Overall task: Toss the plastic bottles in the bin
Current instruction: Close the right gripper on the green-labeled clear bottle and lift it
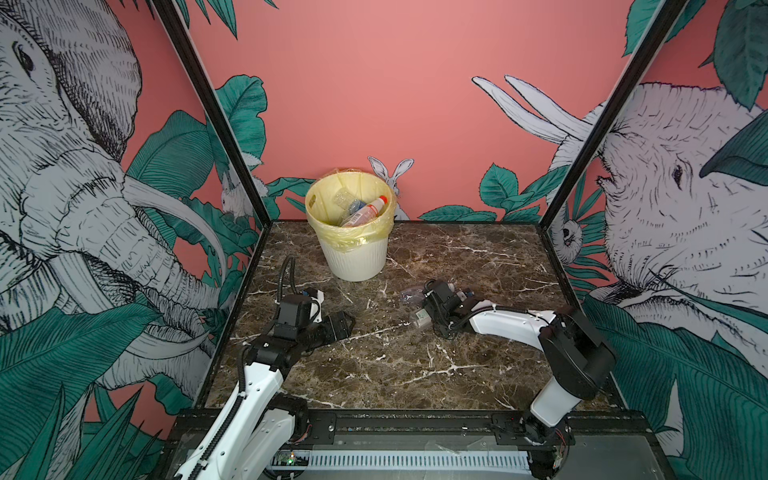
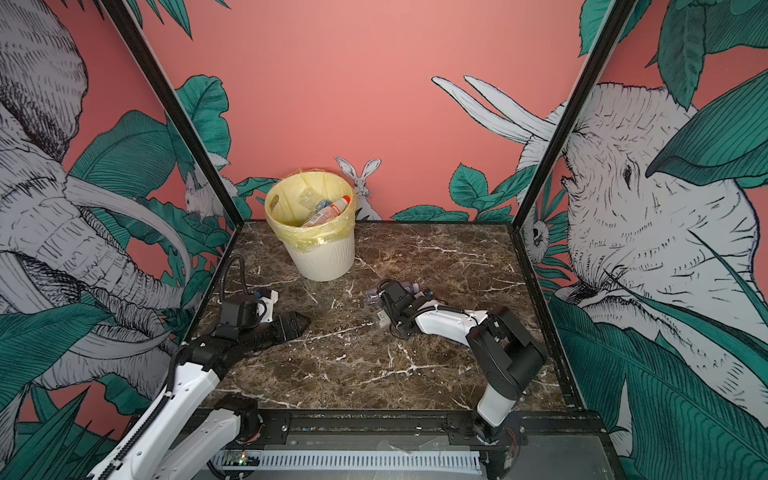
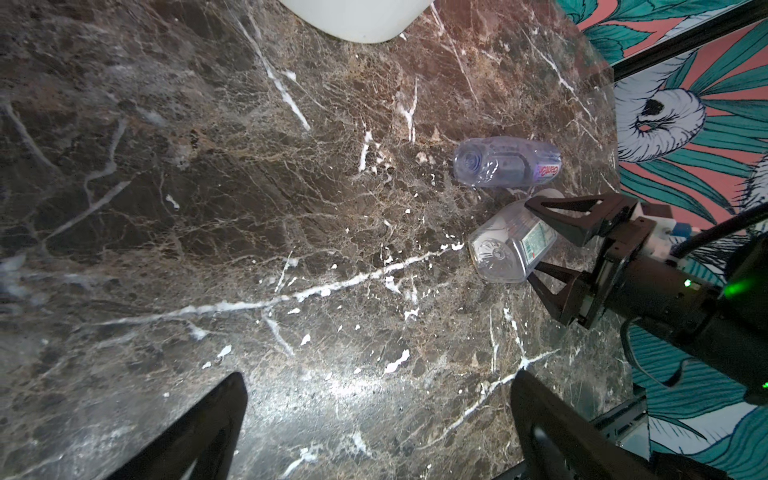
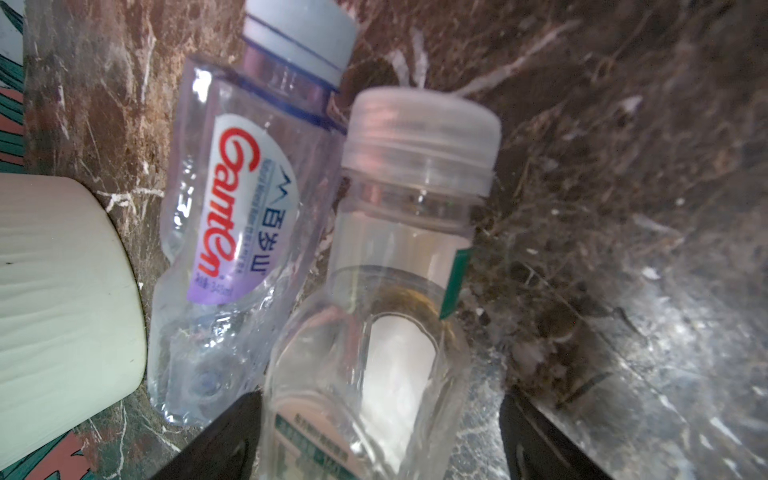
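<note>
The cream-white ribbed bin with a yellow bag stands at the back of the marble table and holds several plastic bottles. Two more bottles lie side by side on the table. One is clear with a purple label and a pale blue cap. The other is clear with a green label and a white cap. My right gripper straddles the green-label bottle, open, one finger at its side and a gap at the other. My left gripper is open and empty.
The bin's wall stands close to the purple-label bottle. Black frame posts and printed walls close in the table on the left, back and right. Bare marble lies between the two arms.
</note>
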Robot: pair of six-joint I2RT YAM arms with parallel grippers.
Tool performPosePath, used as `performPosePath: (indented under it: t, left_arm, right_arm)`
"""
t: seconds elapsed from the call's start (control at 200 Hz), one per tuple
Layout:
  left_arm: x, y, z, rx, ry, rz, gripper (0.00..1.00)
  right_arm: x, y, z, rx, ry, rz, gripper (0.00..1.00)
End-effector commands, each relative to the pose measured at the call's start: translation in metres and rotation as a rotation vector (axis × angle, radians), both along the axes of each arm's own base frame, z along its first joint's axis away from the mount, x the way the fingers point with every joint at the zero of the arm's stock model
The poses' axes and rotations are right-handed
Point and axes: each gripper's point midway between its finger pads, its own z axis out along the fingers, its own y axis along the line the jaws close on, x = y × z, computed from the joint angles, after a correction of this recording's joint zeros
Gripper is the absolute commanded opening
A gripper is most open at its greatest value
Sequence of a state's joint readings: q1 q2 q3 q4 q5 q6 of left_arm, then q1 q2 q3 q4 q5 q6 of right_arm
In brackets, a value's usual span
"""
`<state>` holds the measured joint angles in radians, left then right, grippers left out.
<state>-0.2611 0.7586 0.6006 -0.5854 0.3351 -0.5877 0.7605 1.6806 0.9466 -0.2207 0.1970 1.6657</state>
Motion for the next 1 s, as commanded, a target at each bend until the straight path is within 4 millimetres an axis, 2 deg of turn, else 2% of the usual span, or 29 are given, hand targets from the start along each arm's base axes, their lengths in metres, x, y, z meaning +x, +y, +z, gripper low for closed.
performPosePath:
  t: [0.0,0.375,0.515,0.55,0.715,0.885,0.99]
  left_arm:
    - [-0.004,0.002,-0.005,0.01,0.017,0.006,0.99]
    - [-0.006,0.004,-0.001,0.018,0.006,0.006,0.99]
    - [-0.008,0.005,0.0,0.024,0.004,0.005,0.99]
    - [-0.008,0.005,0.0,0.023,0.001,0.005,0.99]
    - [-0.007,0.005,0.003,0.021,-0.014,0.005,0.99]
    - [-0.006,0.005,0.004,0.017,-0.018,0.007,0.99]
    - [-0.005,0.005,0.002,0.015,-0.017,0.014,0.99]
  right_arm:
    - [-0.004,-0.006,-0.009,0.039,0.028,-0.127,0.85]
    - [-0.023,-0.015,-0.019,0.054,0.048,-0.143,0.67]
    - [-0.035,-0.026,-0.022,0.014,0.054,-0.132,0.61]
    - [-0.036,-0.026,-0.012,0.035,0.034,-0.126,0.6]
    - [-0.046,-0.037,-0.004,0.027,0.004,-0.099,0.54]
    - [-0.048,-0.044,0.008,0.027,-0.067,-0.046,0.53]
    - [-0.046,-0.041,0.016,0.056,-0.12,-0.005,0.52]
